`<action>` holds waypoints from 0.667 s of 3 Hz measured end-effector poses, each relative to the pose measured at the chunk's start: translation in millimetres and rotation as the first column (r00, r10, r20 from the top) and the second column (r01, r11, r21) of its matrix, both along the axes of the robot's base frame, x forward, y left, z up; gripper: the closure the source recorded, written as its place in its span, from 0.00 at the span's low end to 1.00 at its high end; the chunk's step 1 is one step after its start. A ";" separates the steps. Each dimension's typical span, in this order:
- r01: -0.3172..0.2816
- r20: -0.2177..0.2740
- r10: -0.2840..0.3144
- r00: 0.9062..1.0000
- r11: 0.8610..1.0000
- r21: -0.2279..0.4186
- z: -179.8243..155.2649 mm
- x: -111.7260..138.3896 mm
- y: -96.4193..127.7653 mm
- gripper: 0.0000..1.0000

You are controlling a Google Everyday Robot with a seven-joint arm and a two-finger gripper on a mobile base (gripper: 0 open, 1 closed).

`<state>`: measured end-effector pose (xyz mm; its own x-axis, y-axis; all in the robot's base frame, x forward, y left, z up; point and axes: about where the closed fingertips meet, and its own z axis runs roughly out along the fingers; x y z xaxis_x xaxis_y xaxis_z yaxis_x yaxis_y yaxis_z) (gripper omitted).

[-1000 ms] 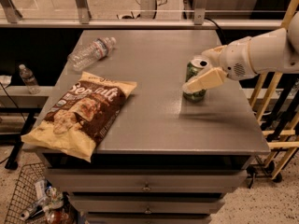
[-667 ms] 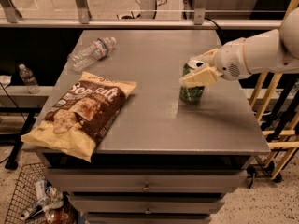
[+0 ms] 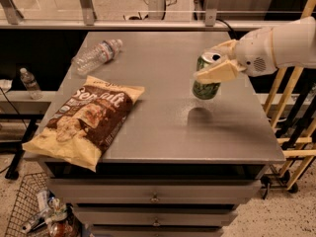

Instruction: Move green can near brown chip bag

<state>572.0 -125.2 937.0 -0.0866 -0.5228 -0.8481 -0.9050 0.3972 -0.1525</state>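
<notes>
The green can [image 3: 206, 87] has a silver top and is held in the air above the right half of the grey table [image 3: 163, 127], with its shadow on the tabletop below it. My gripper [image 3: 216, 63] reaches in from the right and is shut on the can, its cream fingers [image 3: 217, 73] on either side of the can's upper part. The brown chip bag [image 3: 86, 120] lies flat at the table's front left corner, well to the left of the can.
A clear plastic water bottle [image 3: 96, 56] lies on its side at the table's back left. A wire basket [image 3: 34, 214] with litter stands on the floor at front left. Wooden frames [image 3: 291, 127] stand to the table's right. Another bottle [image 3: 29, 80] stands on the left shelf.
The gripper has lifted the green can off the tabletop and carried it slightly left; before, the can stood on the table between the gripper's open fingers.
</notes>
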 end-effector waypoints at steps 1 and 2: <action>-0.042 0.013 0.042 0.999 0.999 -0.012 22.9 -20.5 -3.2 1.00; -0.053 0.008 0.053 0.999 0.999 -0.014 22.8 -23.3 -1.8 1.00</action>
